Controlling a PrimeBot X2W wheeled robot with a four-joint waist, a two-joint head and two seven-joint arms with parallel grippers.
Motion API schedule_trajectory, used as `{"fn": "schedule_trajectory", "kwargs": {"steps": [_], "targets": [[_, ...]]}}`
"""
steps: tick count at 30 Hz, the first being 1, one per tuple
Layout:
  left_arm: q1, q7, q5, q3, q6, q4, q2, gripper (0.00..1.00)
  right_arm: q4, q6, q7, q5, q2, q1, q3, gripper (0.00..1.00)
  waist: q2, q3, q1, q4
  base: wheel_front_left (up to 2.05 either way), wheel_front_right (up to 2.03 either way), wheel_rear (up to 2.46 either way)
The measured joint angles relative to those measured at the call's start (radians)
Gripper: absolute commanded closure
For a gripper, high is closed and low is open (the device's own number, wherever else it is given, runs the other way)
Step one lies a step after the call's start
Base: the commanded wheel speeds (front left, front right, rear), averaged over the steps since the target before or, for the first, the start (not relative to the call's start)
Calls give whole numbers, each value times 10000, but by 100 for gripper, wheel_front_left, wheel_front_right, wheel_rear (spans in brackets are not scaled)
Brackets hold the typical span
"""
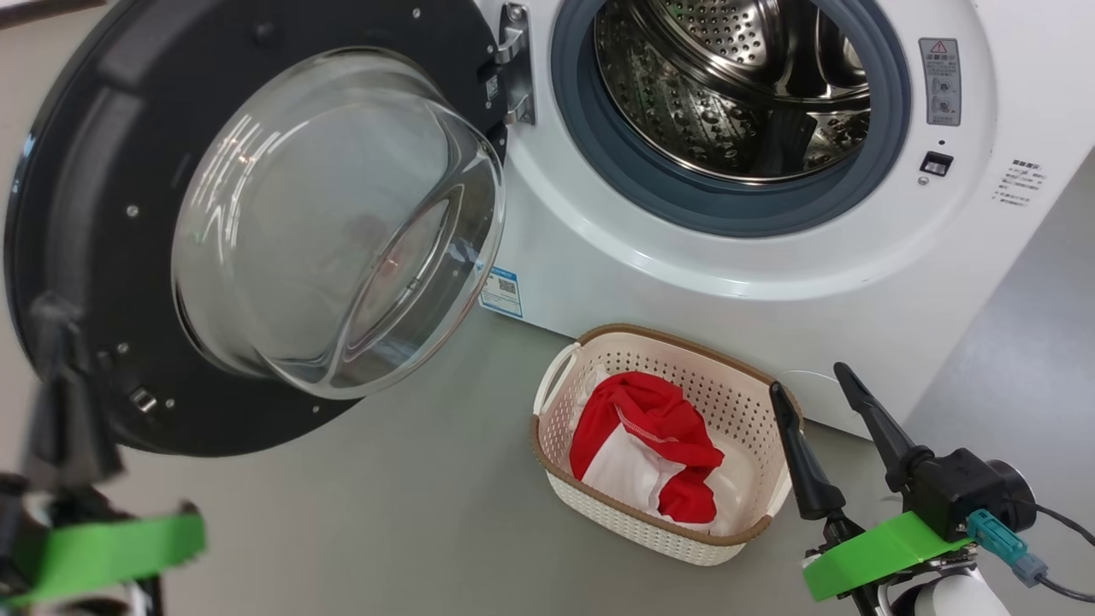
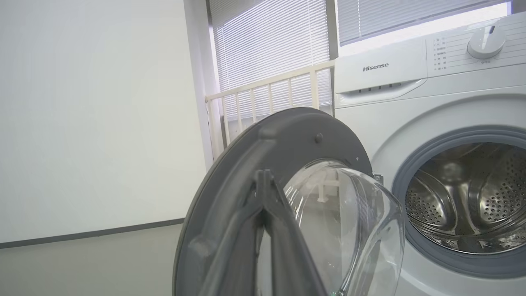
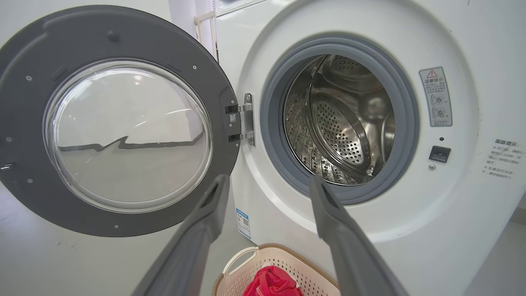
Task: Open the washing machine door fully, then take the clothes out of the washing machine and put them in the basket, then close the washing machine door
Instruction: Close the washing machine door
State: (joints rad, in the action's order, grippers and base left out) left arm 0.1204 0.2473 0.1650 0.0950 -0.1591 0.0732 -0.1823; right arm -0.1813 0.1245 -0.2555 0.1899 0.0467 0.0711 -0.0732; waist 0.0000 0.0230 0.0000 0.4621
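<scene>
From the head view, the washing machine door (image 1: 94,257) stands swung wide to the left of the washing machine (image 1: 599,248), its glass bowl (image 1: 342,222) bulging toward the camera. The grey rubber ring (image 1: 582,128) frames the perforated steel drum (image 1: 727,85). On the floor just before the machine sits the basket (image 1: 629,520), and the clothes (image 1: 650,436) lie inside it, red folded over white. The right gripper (image 1: 808,377) hangs at the lower right beside the basket, fingers spread and holding nothing. The left gripper (image 1: 51,316) is a blur at the lower left, in front of the door's outer edge.

The left wrist view looks along that gripper's two fingers – pressed together tip to tip, nothing between them – with the tips in front of the door's dark inner rim; whether they touch it I cannot tell. Behind are window blinds (image 2: 271,49) and a white railing (image 2: 267,92).

In the right wrist view, the fingers stand well apart, pointing at the machine's white front between hinge (image 3: 246,119) and drum opening, with the basket and red fabric below.
</scene>
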Motion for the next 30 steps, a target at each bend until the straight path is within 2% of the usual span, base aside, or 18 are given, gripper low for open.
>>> {"fn": "schedule_trajectory", "kwargs": {"steps": [3, 6, 11, 15, 24, 27, 30], "targets": [[776, 25, -59, 418, -8, -257, -408, 100, -10, 0, 0, -6, 0, 5, 4, 0, 0, 38, 0, -72, 0, 0, 0], [1735, 59, 332, 890, 186, -936, -629, 100, -25, 0, 0, -69, 6, 11, 19, 0, 0, 84, 0, -140, 0, 0, 0], [3555, 111, 1883, 1829, 930, -2466, -631, 100, -79, 0, 0, -102, 6, 167, 44, 0, 0, 157, 0, -258, 0, 0, 0], [4815, -136, 2993, 2362, 1223, -4042, -763, 100, -107, 0, 0, -192, 19, 359, 75, 0, 0, 205, 0, -358, 0, 0, 0], [7289, -2552, 5563, 3743, 1294, -7586, -1152, 100, -167, 0, 0, -255, 31, 365, -33, 0, 0, 309, 0, -634, 0, 0, 0], [7682, -3149, 6163, 4100, 1350, -8238, -1212, 100, -180, 0, 0, -255, 33, 368, -35, 0, 0, 338, 0, -679, 0, 0, 0], [8106, -4190, 6859, 4391, 1434, -9122, -1346, 100, -217, 0, 0, -257, 33, 369, -59, 0, 0, 340, 0, -768, 0, 0, 0]]}}
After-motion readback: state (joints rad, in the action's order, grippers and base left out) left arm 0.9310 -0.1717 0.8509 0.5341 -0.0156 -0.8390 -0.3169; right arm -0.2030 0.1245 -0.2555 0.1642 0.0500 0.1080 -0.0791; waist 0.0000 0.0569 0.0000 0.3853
